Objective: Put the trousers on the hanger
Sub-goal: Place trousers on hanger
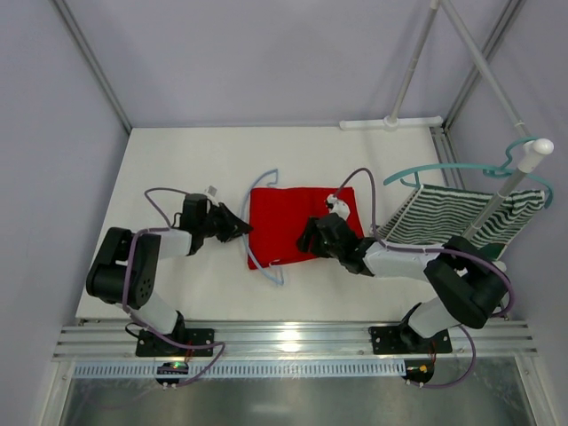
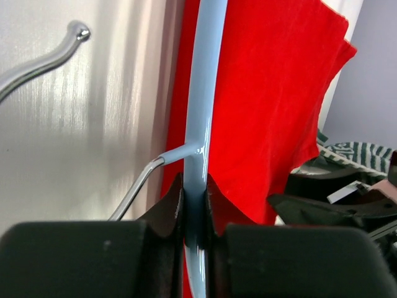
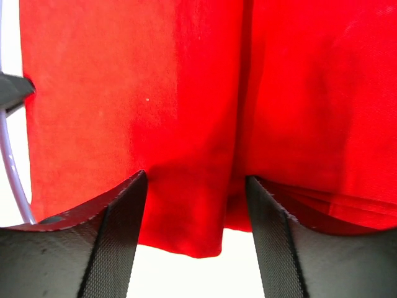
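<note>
The red trousers (image 1: 297, 226) lie folded flat in the middle of the table. The pale blue hanger (image 1: 251, 257) lies along their left edge, its metal hook (image 2: 37, 65) pointing away to the left. My left gripper (image 1: 244, 229) is shut on the hanger's blue bar (image 2: 201, 93), close to where the hook joins it. My right gripper (image 1: 309, 240) stands open over the trousers' near right part. A fold of red cloth (image 3: 186, 93) hangs between its fingers (image 3: 118, 217) without being pinched. The hanger's thin bar (image 3: 12, 167) shows at the left edge of the right wrist view.
A green-and-white striped garment (image 1: 461, 213) hangs on a darker teal hanger (image 1: 444, 169) from a white rack pole (image 1: 510, 186) at the right. Metal frame posts (image 1: 89, 62) stand at the table's back corners. The rail (image 1: 293, 342) with the arm bases runs along the near edge.
</note>
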